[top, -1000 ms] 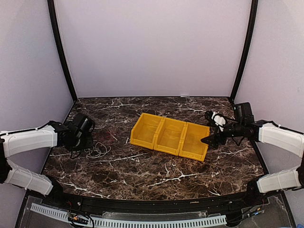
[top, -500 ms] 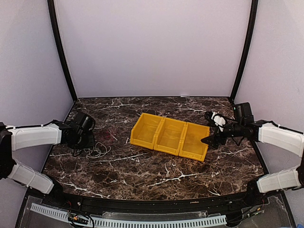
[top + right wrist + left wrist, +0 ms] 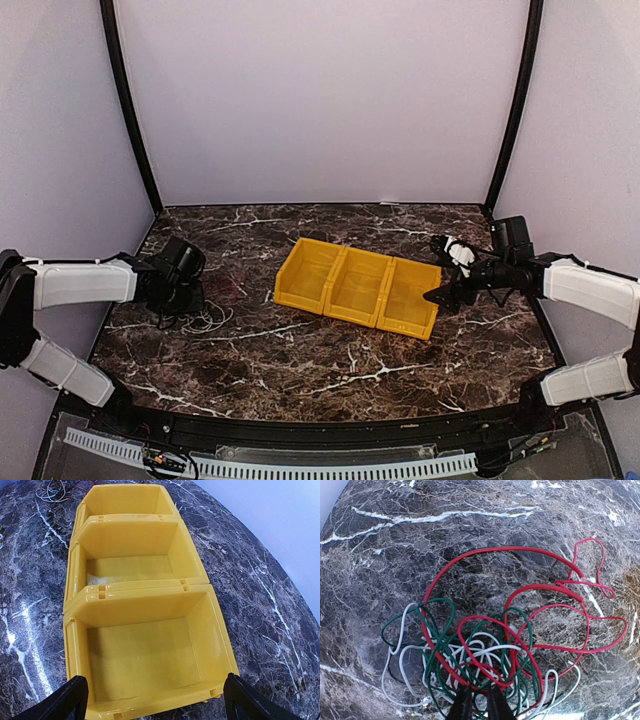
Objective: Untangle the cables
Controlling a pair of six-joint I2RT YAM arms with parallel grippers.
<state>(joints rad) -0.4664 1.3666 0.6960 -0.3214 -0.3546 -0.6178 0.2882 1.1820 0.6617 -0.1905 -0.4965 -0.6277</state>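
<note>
The cables point(image 3: 205, 317) lie in one tangle on the dark marble at the left. In the left wrist view a red cable point(image 3: 495, 551) makes wide loops over the table, and a green cable point(image 3: 440, 601) and a white cable point(image 3: 507, 647) knot through its near part. My left gripper point(image 3: 480, 705) is down in the near edge of the tangle, its black fingers close together with a narrow gap and strands crossing at the tips. Whether a strand is pinched I cannot tell. My right gripper point(image 3: 155, 700) stands wide open over the near end of the yellow bins, holding nothing.
A row of three joined yellow bins point(image 3: 345, 249) sits in the middle of the table, all compartments empty in the right wrist view point(image 3: 145, 587). The right gripper point(image 3: 437, 296) hovers at its right end. The tent walls stand close on both sides.
The left wrist has edged to the right over the tangle, and its fingers have drawn closer together. The right arm and the bins have not moved.
</note>
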